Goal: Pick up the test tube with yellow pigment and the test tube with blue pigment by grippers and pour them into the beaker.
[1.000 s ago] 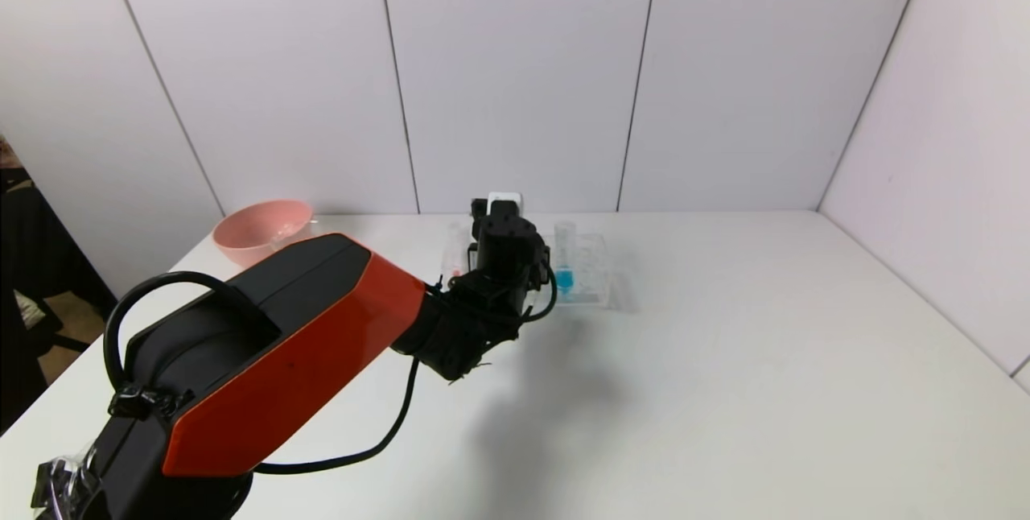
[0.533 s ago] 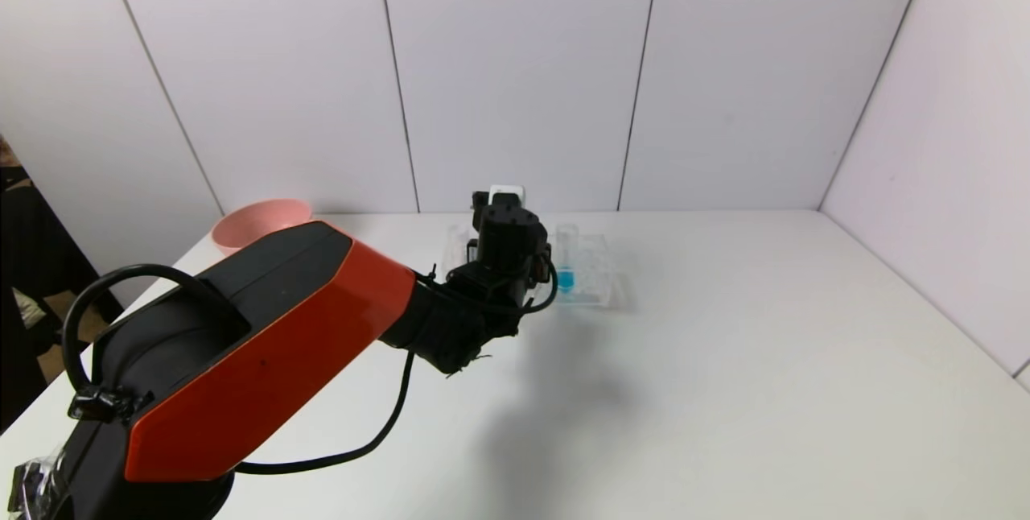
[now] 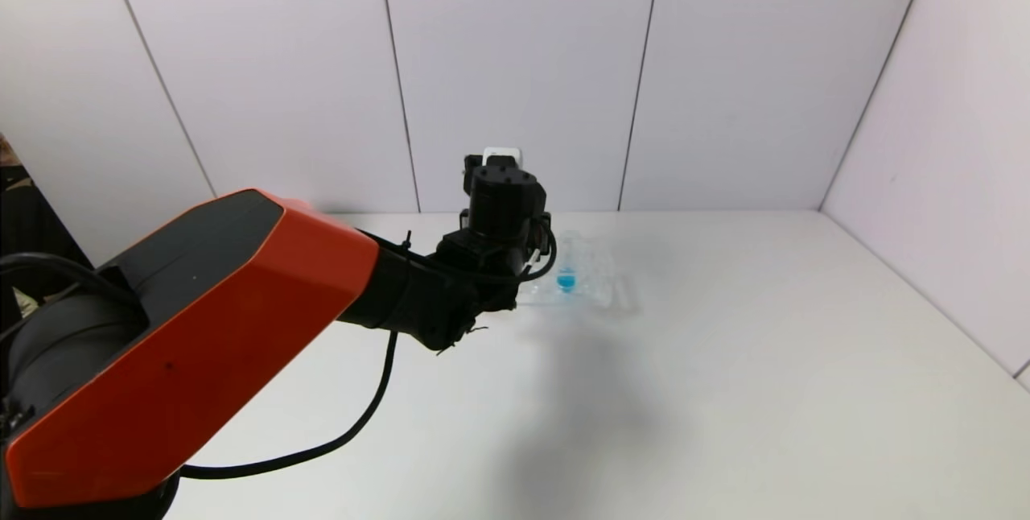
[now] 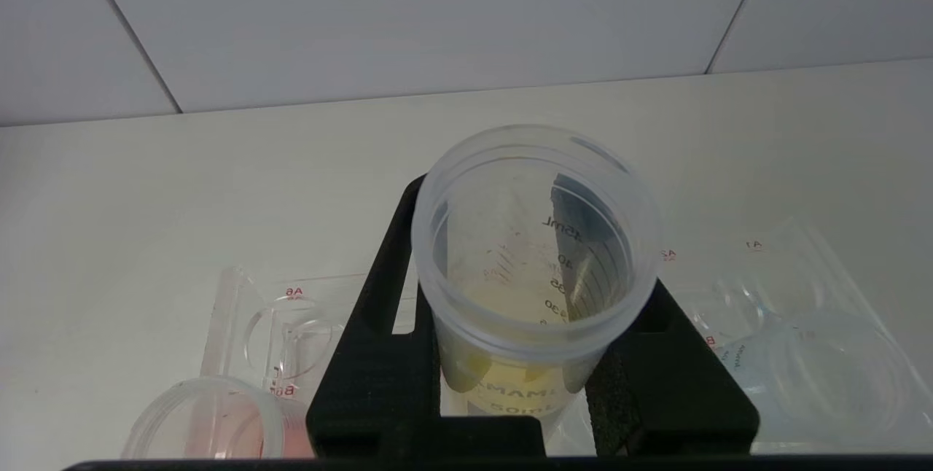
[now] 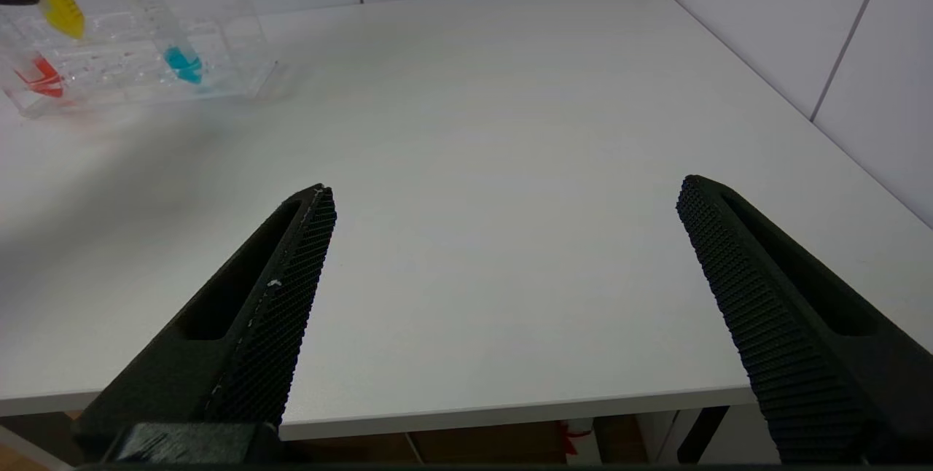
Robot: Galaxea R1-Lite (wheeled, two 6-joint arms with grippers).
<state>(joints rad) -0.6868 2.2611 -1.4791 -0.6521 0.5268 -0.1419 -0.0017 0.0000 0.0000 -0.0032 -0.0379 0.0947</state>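
Orange-and-black arm (image 3: 201,343) (looped black cable (image 3: 322,447))

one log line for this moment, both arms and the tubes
left gripper: shut on yellow tube, lifted above rack | right gripper: open, idle near table edge | blue tube: in rack

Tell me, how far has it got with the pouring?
Early on. The left pincer is shut on the yellow tube and holds it above the clear rack. The blue tube stands in the rack, untouched. The right pincer waits open, near the table's edge. No beaker is in view; both pours remain.
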